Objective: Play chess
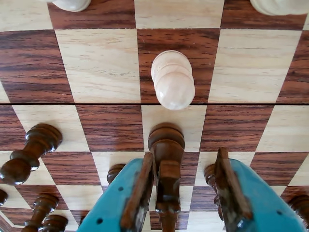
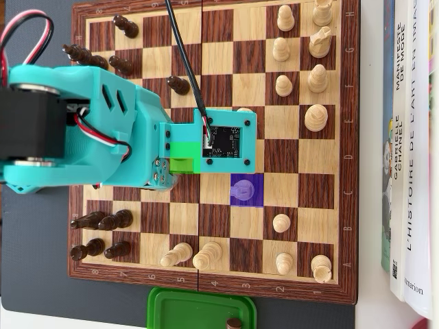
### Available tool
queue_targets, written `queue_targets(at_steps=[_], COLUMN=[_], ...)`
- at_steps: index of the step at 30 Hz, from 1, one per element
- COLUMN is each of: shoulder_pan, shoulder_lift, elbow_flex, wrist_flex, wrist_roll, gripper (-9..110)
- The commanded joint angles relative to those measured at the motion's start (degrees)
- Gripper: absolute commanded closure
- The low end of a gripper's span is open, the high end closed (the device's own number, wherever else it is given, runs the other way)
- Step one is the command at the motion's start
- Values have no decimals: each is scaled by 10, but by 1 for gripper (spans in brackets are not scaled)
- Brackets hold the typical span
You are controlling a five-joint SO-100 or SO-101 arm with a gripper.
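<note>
— Wrist view? Gripper (image 1: 186, 193) spread, teal fingers either side of a tall dark piece (image 1: 166, 159), not pinching it. Pale pawn (image 1: 173, 80) just beyond, one square ahead.

— Overhead? Arm (image 2: 103, 137) over the middle of the chessboard (image 2: 343, 171), reaching from its left edge. Purple marker (image 2: 247, 190) on a square just beside the arm. Green tub (image 2: 199, 308) at the bottom edge.

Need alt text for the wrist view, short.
Open teal gripper straddles a tall dark chess piece on a wooden chessboard. A light pawn stands one square beyond it; more dark pieces stand at lower left.
</note>
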Motion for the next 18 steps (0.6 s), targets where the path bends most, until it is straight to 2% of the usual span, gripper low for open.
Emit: queue_targets(at_steps=[1,5,18], shoulder_pan=[5,5,5], shoulder_lift=[4,6,5], elbow_flex=[-18,-18,-18], wrist_flex=[1,0,2], wrist_roll=[-4,-4,-4], gripper=[85,92,96])
